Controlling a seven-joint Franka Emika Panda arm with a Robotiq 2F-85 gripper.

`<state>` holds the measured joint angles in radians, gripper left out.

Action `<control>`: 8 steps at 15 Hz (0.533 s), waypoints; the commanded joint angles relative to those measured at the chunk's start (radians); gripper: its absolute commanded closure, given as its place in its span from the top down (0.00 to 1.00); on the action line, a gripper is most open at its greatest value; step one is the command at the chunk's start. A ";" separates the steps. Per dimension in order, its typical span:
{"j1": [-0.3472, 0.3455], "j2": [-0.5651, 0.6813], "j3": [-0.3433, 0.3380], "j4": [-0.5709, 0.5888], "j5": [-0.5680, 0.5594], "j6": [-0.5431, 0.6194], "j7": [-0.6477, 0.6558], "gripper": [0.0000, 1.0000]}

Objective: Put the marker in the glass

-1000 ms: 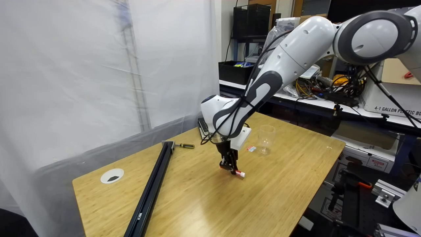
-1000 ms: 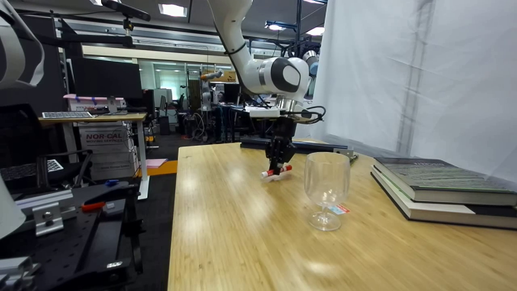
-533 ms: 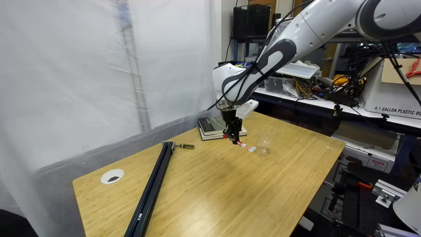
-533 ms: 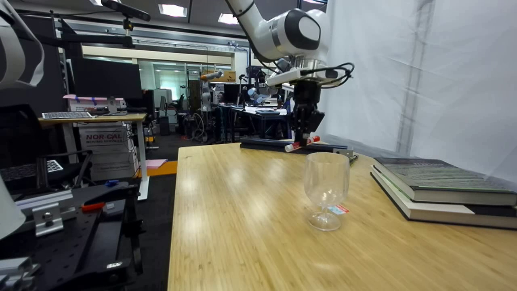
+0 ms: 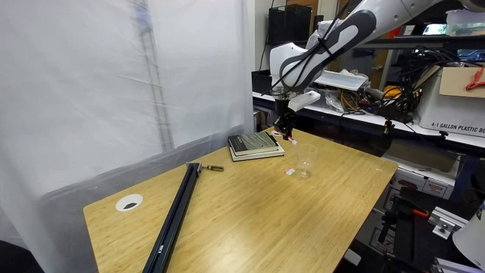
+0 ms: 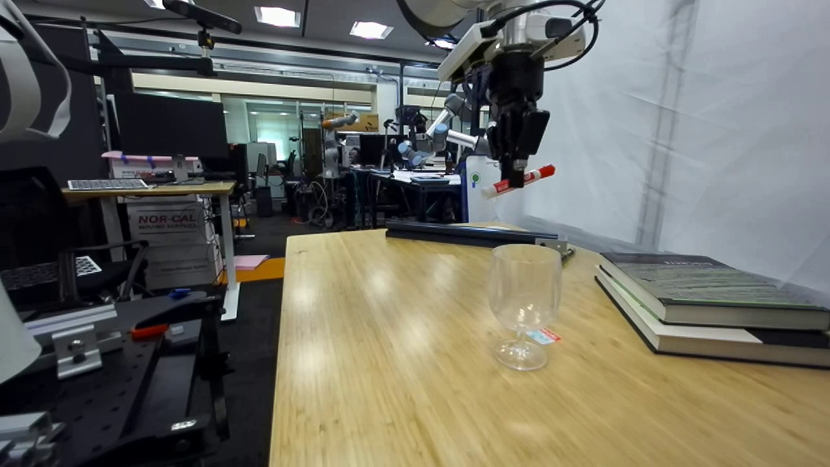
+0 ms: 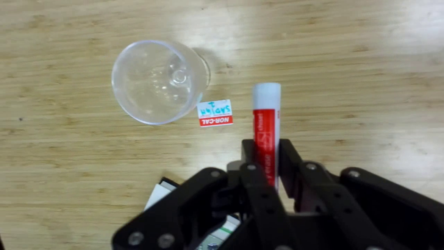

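Higher now than half a second ago, the black two-fingered gripper (image 6: 517, 179) hangs above the light wooden table (image 6: 389, 363) in an exterior view, its jaws pinched around the middle of the red-and-white cylindrical marker (image 6: 532, 176), only the barrel's thickness apart. Below, the clear, stemmed drinking glass (image 6: 524, 295) stands upright. The marker lies crosswise, its red end (image 6: 546, 171) slightly raised; tipping it much steeper seems wise, or it may come to rest across the top.

In an exterior view, the white end (image 5: 294, 142) shows just beside the glass, though depth is hard to judge; keeping height until the two line up should spare the glass a knock.

In the wrist view, the glass's round rim (image 7: 150, 41) lies left of the white end, a white-and-red rectangular sticker (image 7: 215, 113) between them, so a sideways shift should come before lowering. Best to centre the white end, bring it past the rim, and only then let go.
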<state>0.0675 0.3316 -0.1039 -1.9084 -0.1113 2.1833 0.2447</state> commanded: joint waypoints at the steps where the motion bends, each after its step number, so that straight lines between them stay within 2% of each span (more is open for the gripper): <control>1: 0.002 -0.071 -0.032 -0.097 -0.069 0.089 0.191 0.05; 8: 0.013 -0.143 -0.070 -0.154 -0.291 0.094 0.550 0.05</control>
<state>0.0722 0.2481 -0.1593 -2.0108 -0.3189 2.2526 0.6767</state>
